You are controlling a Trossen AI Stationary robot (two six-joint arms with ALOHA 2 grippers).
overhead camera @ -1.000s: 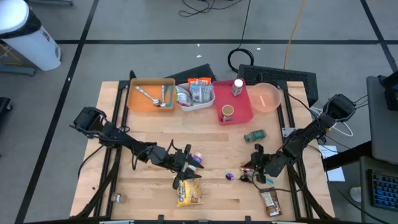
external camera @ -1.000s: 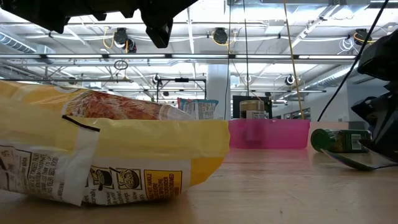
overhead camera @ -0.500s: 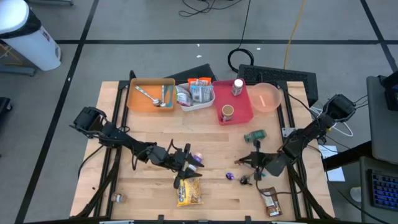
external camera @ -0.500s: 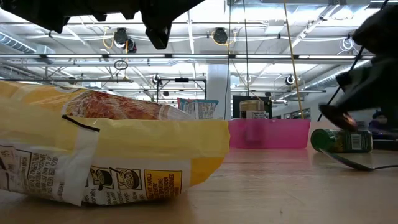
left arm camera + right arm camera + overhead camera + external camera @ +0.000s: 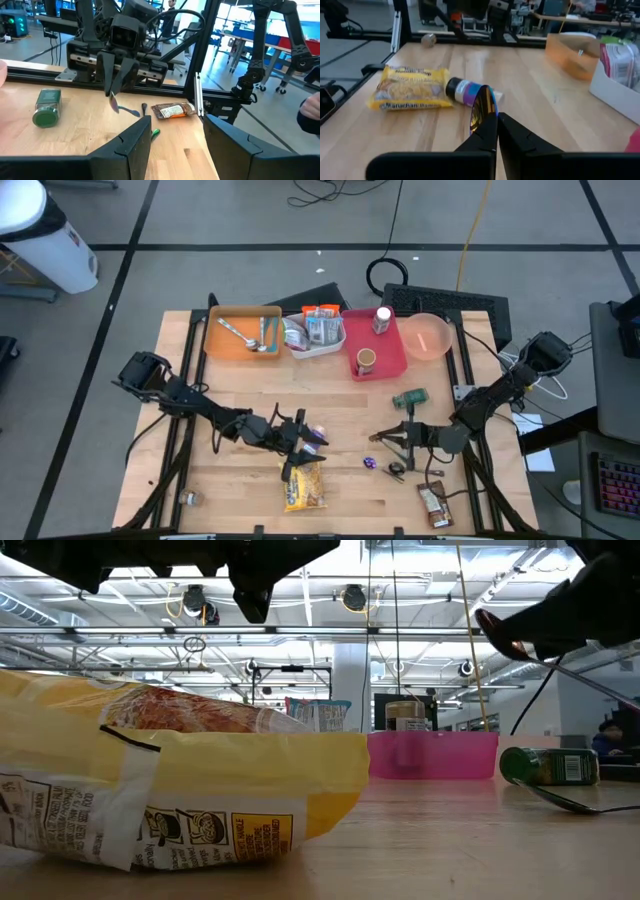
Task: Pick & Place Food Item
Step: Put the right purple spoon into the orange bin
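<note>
A: Hunting the flat yellow noodle packet (image 5: 305, 488)?
B: It lies just nearside of the left gripper (image 5: 293, 448), whose jaws are apart and empty. Its length runs near-far. Farther right, the right gripper (image 5: 390, 440) is clamped on a shiny metal spoon (image 5: 482, 107).

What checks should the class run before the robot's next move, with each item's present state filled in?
1. Right gripper shut on the spoon: ok.
2. Spoon lifted off the table: ok.
3. Left gripper above the noodle packet, fingers apart: ok.
4. Noodle packet held: not ok, it lies flat.
5. Orange tray has room beside its utensils: ok.
6. Green jar away from the right gripper: ok.
</note>
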